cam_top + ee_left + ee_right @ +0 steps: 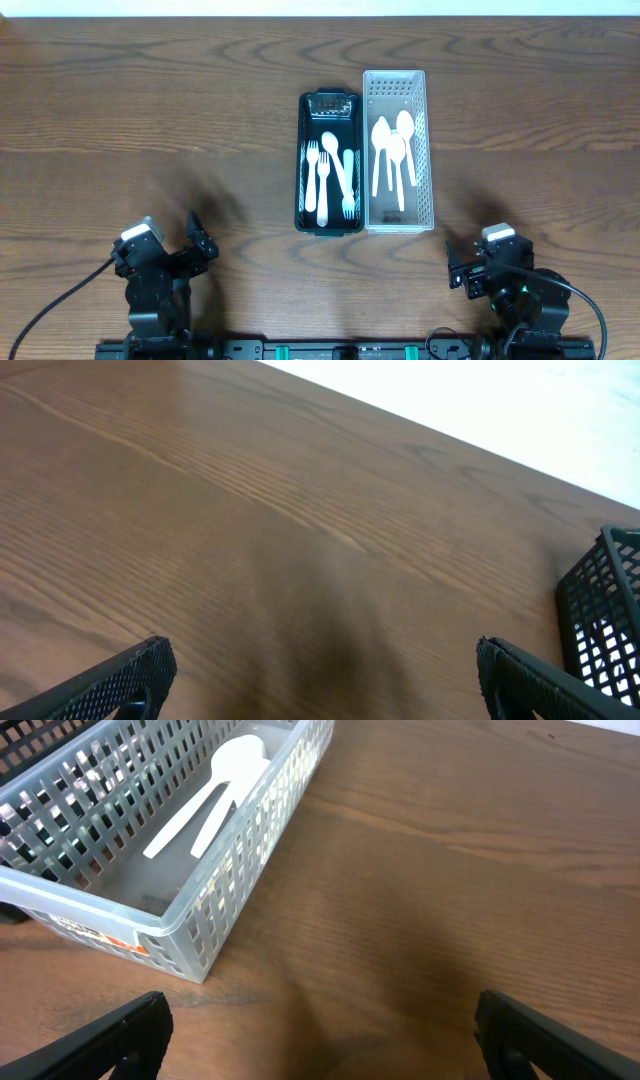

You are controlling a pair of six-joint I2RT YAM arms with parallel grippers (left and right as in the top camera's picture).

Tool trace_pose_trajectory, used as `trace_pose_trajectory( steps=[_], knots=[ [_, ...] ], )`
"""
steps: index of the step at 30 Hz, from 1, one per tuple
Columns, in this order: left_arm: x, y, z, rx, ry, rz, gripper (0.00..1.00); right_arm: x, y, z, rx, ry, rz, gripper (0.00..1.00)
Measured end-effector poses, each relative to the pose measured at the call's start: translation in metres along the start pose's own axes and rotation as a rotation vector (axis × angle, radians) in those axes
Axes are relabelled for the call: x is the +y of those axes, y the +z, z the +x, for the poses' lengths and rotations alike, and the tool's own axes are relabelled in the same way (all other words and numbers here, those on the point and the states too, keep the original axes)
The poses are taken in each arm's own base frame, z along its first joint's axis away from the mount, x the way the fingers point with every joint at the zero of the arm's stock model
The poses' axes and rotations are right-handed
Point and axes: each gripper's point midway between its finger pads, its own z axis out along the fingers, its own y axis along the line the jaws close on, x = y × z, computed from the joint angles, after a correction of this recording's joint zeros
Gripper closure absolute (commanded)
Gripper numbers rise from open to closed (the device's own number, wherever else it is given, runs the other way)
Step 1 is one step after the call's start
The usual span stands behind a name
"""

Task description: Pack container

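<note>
A black basket (303,160) stands in the middle of the table and holds white forks (347,182) and a spoon (326,170). A white basket (427,150) stands touching its right side and holds white spoons (392,150), which also show in the right wrist view (205,795). My left gripper (200,245) is open and empty at the front left, far from both baskets. My right gripper (458,268) is open and empty at the front right, just in front of the white basket's near corner (170,945). A corner of the black basket (600,610) shows in the left wrist view.
The wood table (150,120) runs to a pale back edge (320,8). Both arm bases sit at the front edge (330,350).
</note>
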Motion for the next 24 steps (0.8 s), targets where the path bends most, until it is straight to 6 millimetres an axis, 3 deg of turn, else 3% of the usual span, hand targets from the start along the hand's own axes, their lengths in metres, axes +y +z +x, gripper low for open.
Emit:
trace_pose_trajectory(
  steps=[9,19,24],
  knots=[
    [0.002,0.001,0.006,-0.018,-0.004,0.006,0.02,0.000,0.000,0.000,0.000,0.000,0.000,0.01],
    [0.008,0.015,0.033,0.030,0.007,-0.010,0.02,0.000,0.000,0.000,0.000,0.000,0.000,0.01],
    [0.006,0.016,0.029,0.009,0.002,-0.002,0.02,0.000,0.000,0.000,0.000,0.000,0.000,0.01]
  ],
)
